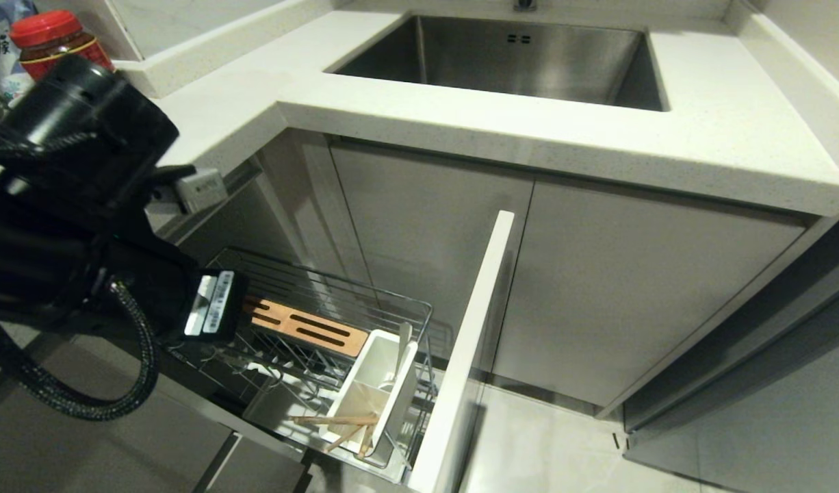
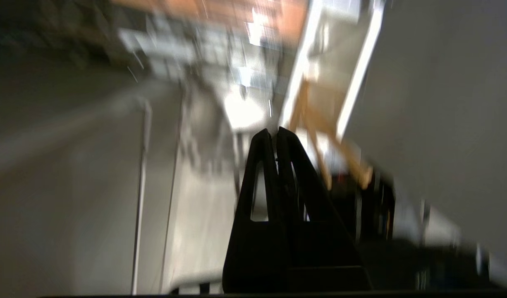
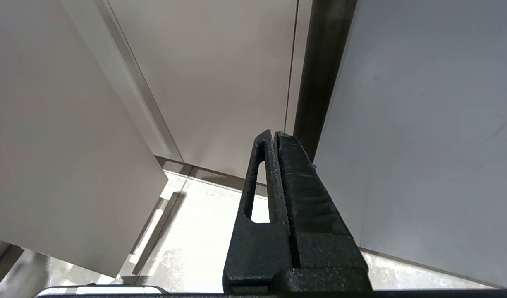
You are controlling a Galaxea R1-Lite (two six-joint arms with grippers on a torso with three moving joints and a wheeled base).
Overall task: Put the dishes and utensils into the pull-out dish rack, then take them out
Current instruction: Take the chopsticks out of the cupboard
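Left wrist view blurred, chopsticks [image 2: 319, 136] smeared

L gripper [image 2: 275, 133] over rack [image 1: 337, 301]: wire dividers below, utensil cup [image 1: 375, 383] w/ chopsticks [image 1: 337, 420] ahead, front panel [image 1: 467, 349] walls far side. Above rack open.

Steel sink [image 1: 515, 61], red-lidded jar [image 1: 53, 41], countertop [image 1: 707, 130]

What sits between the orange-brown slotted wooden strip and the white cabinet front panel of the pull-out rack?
In the head view, the white rectangular utensil cups sit between the slotted wooden strip and the white cabinet front panel, holding light wooden chopsticks.
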